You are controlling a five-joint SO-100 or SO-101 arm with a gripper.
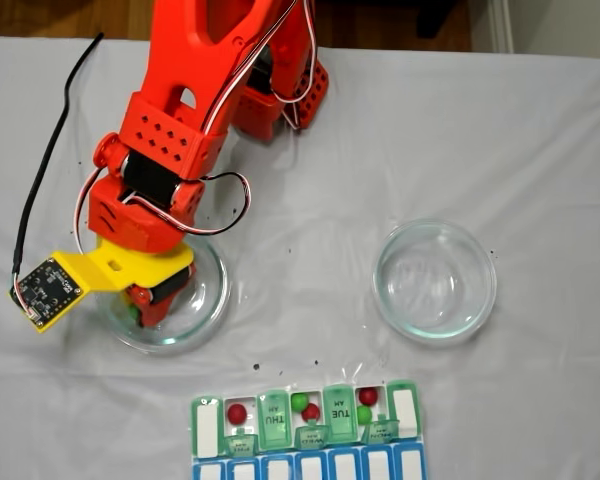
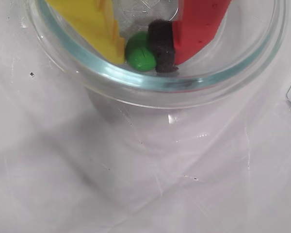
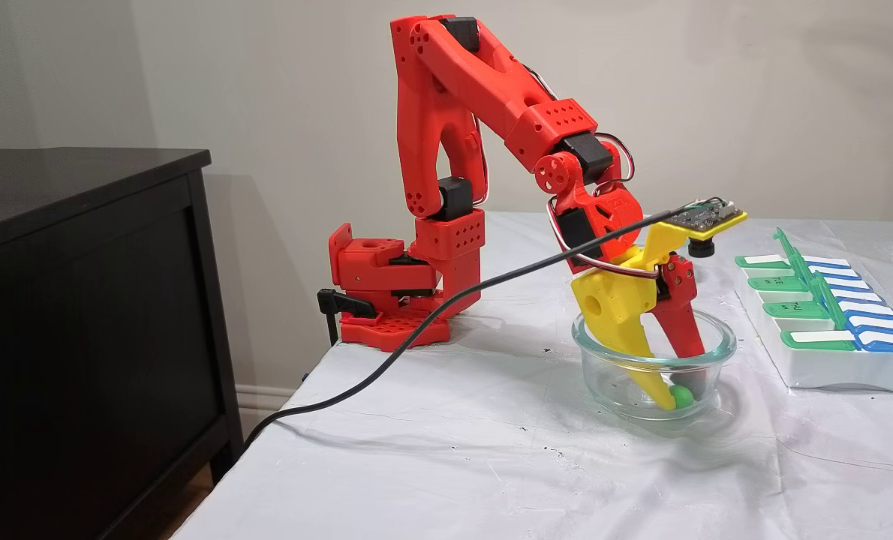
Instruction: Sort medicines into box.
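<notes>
One green medicine (image 2: pixel 139 51) lies at the bottom of a clear glass dish (image 2: pixel 150 85). My gripper (image 2: pixel 143 58) reaches down into the dish and is shut on this ball, with the yellow finger (image 2: pixel 94 24) on one side and the red finger's black pad (image 2: pixel 162 43) on the other. A fixed view from the side shows the gripper (image 3: pixel 679 401) and ball (image 3: pixel 684 396) low in the dish (image 3: pixel 626 390). The box (image 1: pixel 305 425) lies at the table's near edge in a fixed view from above, with green lids up. Red (image 1: pixel 237 413) and green (image 1: pixel 299 402) medicines sit in its open compartments.
A second glass dish (image 1: pixel 490 290) stands empty to the right of the first dish (image 1: pixel 215 300). A black cable (image 1: pixel 40 170) runs from the wrist camera across the left of the white cloth. A dark cabinet (image 3: pixel 79 300) stands beside the table.
</notes>
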